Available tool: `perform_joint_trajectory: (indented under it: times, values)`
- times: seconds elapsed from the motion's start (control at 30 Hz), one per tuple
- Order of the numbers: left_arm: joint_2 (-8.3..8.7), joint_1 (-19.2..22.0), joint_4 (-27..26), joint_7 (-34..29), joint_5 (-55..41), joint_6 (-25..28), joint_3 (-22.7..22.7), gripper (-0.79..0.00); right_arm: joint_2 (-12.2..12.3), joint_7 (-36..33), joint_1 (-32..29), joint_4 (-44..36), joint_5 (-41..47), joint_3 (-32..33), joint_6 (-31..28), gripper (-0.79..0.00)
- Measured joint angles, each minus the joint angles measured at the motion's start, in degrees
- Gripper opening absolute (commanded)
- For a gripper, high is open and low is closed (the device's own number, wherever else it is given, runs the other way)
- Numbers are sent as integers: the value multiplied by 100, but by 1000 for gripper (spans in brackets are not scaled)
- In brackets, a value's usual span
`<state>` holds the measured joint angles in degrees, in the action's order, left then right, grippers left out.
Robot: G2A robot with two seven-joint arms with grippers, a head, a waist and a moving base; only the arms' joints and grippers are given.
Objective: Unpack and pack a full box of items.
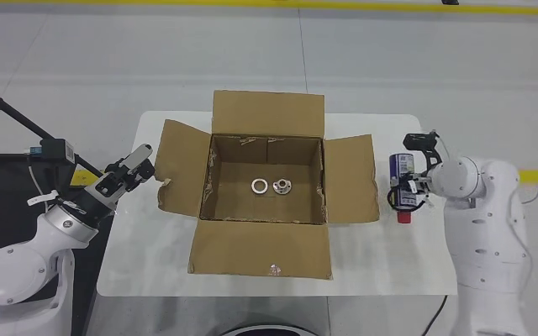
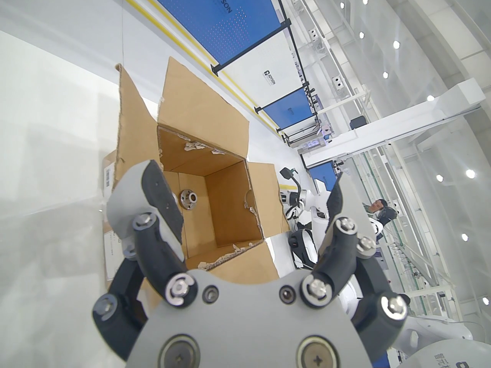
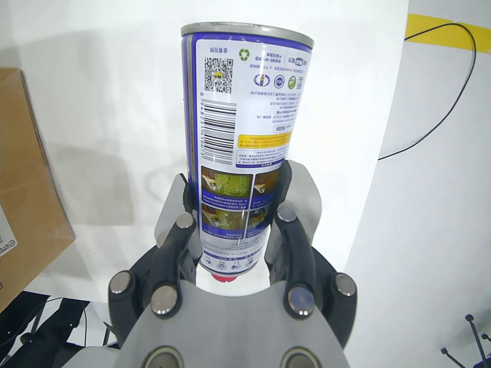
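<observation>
We see the cardboard box (image 1: 261, 248) standing open in the middle of the surface (image 1: 378, 256), all four flaps folded outward. It is close to empty: on its floor lie just a metal ring (image 1: 260, 186) and, right beside it, a small flanged metal fitting (image 1: 281, 186). Our right hand (image 3: 236, 183) is outside the box, past its right flap and apart from it. Both fingers are clamped on a blue and white spray can (image 3: 245, 109) near its capped end. The can points its base away from the wrist and its red cap toward it, lying roughly level to the right of the box. We cannot tell whether the can touches the surface or hangs just above it. Our left hand (image 2: 245, 179) is just outside the box's left flap, fingers spread apart and holding nothing, aimed across the box's open mouth. From this we judge the unpacking to be well along but not finished: the can is out of the box, while the ring and the fitting wait inside. What is left, we reckon, is to set the can down, lift those two pieces out, and then do the whole packing half, putting everything back inside the box.
</observation>
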<state>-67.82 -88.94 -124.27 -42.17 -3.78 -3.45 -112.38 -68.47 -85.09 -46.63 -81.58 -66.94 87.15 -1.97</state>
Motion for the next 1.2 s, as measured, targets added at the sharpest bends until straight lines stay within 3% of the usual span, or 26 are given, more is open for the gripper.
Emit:
perform_joint_trajectory:
  times: [0.37, 0.5, 0.73, 1.07, 1.17, 1.2]
  values:
    - [0, 0, 0, 0, 0, 0, 0, 0, 9, 75, 201, 589, -28, -327, -15, -782]
    - [0, 0, 0, 0, 0, 0, 0, 0, 18, 100, 256, 696, -33, -393, 5, -606]
    - [0, 0, 0, 0, 0, 0, 0, 0, 33, 122, 305, 855, -32, -494, 16, -459]
    - [0, 0, 0, 0, 0, 0, 0, 0, 56, 141, 362, 987, -57, -611, 53, -379]
    - [0, 0, 0, 0, 0, 0, 0, 0, 61, 159, 382, 1035, -44, -643, 54, -308]
    - [0, 0, 0, 0, 0, 0, 0, 0, 63, 163, 393, 1055, -47, -662, 51, -222]
